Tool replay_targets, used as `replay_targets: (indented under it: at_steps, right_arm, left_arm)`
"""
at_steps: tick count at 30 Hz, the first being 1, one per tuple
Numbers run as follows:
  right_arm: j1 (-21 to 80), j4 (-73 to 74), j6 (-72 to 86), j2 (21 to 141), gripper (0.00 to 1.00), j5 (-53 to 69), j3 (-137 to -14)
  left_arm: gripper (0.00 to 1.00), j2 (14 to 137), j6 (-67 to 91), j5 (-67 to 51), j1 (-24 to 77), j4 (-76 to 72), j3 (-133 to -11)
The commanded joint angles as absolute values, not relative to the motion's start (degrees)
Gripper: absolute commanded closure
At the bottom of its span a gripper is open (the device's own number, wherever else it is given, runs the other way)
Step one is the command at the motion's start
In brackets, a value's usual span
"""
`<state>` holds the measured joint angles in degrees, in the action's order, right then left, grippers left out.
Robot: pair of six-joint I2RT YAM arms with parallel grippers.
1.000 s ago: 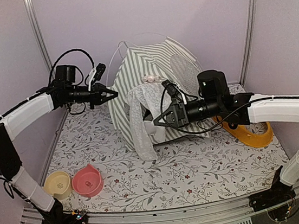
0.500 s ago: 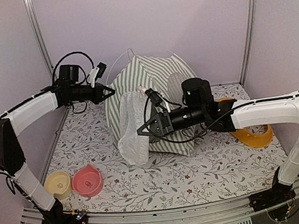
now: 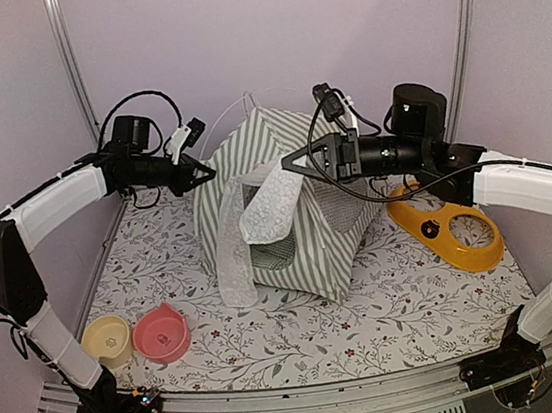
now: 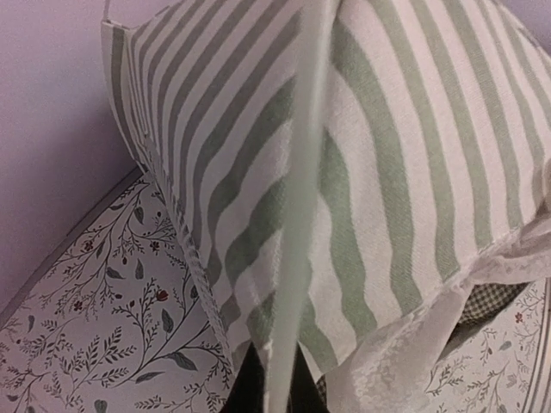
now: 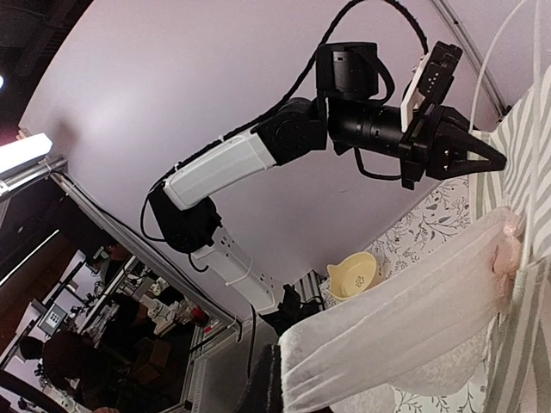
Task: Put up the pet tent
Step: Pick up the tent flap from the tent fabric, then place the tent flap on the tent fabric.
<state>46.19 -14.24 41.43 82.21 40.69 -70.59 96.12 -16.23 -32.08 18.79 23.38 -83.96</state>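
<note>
While the pet tent stands upright at the centre of the overhead frame, on a flower-printed table cover, we see an arm reaching it from each side. The left gripper, at upper left, has its fingers pressed together on a thin white pole at the tent's striped upper-left edge. In its wrist view the pole rises out from between the dark fingers. The right gripper, just right of the tent's peak, pinches the white lace curtain, which is held up away from the doorway and drapes from the fingertips. A checked cushion shows inside the opening. At lower left a yellow bowl and a pink bowl sit side by side. A yellow ring-shaped tray lies at right, near the tent.
</note>
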Motion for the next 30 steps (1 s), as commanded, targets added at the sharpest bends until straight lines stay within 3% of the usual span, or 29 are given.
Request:
replay_targets:
  at_steps: [1,7,13,15,18,21,27,30]
  right_arm:
    - [40.45,-11.71,39.01,75.9,0.92,39.9,-69.05]
    - [36.56,11.1,20.07,78.02,0.91,21.38,-70.52]
    - [37.24,13.62,14.56,84.37,0.91,8.47,-70.4]
    - [38.65,11.58,13.76,87.21,0.83,8.03,-70.55]
    - [40.48,13.77,11.93,92.97,0.82,-1.77,-72.56]
    - [39.91,17.32,13.39,94.04,0.67,-11.92,-72.07]
    - [41.93,21.21,16.48,82.35,0.37,-17.77,-70.77]
    - [42.69,25.29,17.61,77.59,0.28,-18.9,-72.47]
  left_arm:
    - [1.0,96.33,-19.62,-24.19,19.23,29.51,-84.12]
    - [1.0,92.86,-21.0,-20.88,20.27,32.21,-84.29]
    - [1.0,90.82,-19.82,-23.52,21.91,32.6,-83.96]
    - [1.0,90.99,-19.17,-24.48,21.89,32.04,-83.5]
    - [1.0,92.7,-16.97,-24.21,21.89,32.29,-84.43]
    - [1.0,95.25,-12.92,-22.38,22.03,35.4,-87.66]
    - [1.0,95.17,-7.08,-19.54,22.41,36.74,-88.77]
    - [1.0,94.8,-6.25,-19.0,22.54,37.07,-88.94]
